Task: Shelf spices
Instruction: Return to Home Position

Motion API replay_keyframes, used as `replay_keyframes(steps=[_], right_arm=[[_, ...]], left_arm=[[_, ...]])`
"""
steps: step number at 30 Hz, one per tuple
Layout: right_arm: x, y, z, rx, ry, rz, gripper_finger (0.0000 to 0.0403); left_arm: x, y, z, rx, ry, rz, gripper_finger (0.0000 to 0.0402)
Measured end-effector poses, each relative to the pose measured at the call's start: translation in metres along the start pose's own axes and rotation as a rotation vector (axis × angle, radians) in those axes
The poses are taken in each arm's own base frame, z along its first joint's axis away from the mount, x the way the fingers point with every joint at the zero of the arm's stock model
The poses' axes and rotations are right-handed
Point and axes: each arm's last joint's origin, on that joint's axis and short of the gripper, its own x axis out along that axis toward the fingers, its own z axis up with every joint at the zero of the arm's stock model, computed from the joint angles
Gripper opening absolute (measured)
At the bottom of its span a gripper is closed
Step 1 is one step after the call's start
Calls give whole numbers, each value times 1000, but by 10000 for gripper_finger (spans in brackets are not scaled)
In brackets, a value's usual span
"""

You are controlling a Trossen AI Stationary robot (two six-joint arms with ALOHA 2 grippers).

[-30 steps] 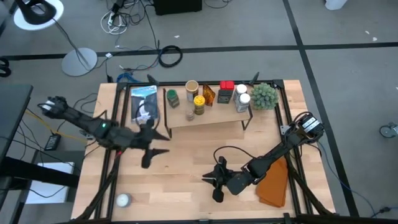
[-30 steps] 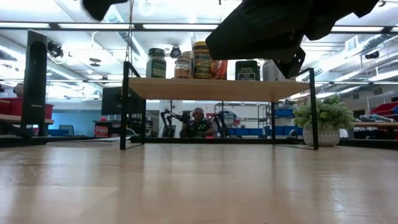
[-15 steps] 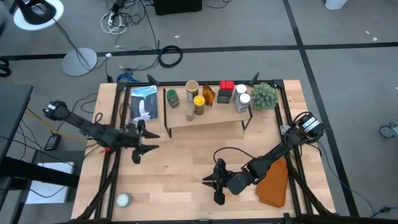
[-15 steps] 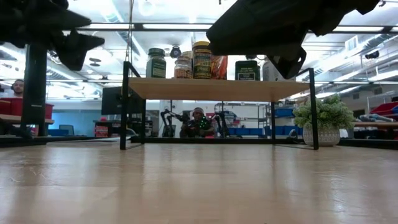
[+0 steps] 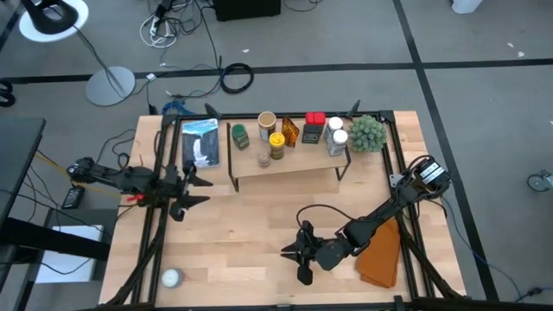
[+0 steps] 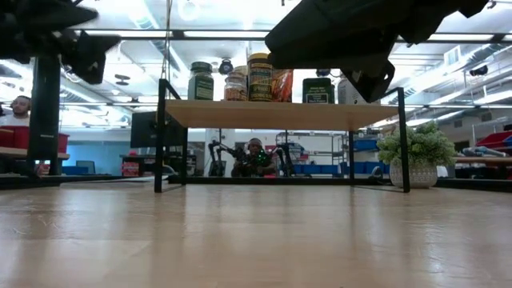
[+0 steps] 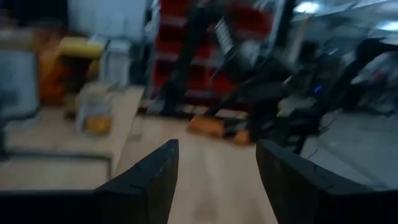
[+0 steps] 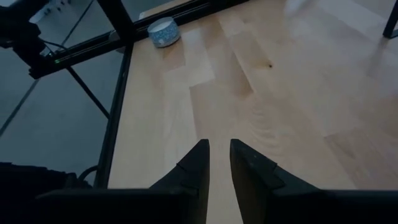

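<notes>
High view shows the low shelf of pale wood on thin black metal legs (image 5: 289,166) at the far side of the big wooden table (image 5: 259,216). All the spices (image 5: 276,142) that I can see stand on its plank in a loose row. They include a green-capped jar (image 5: 239,136), a tan-lidded jar (image 5: 266,121), a yellow-lidded jar, an amber packet (image 5: 289,131), a red tin (image 5: 314,121) and a white-capped jar (image 5: 337,138).

At the shelf's right end sits the green fuzzy plant (image 5: 365,132), and left of the shelf lies a flat blue and white packet (image 5: 200,142).

The left gripper (image 5: 195,186) hangs over the left rim of the table, well apart from the shelf. In the left wrist view its fingers (image 7: 155,180) are wide apart with nothing between them.

The right gripper (image 5: 292,252) is low over the front middle of the table, near the orange-brown cloth (image 5: 380,255). In the right wrist view its fingers (image 8: 193,168) are almost together, with only a thin slit, and hold nothing.

A small round white object (image 5: 171,277) lies at the front left corner of the table.
</notes>
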Motion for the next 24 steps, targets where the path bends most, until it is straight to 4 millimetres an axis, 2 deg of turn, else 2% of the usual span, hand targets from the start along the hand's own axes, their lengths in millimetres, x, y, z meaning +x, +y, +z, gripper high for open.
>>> replay_keyframes(steps=[5,24], right_arm=[[0,1,0,-1,0,2,64],[0,3,1,23,-1,44,64]], left_arm=[[0,1,-12,28,-128,-69,220],[3,24,-23,40,-30,107,220]])
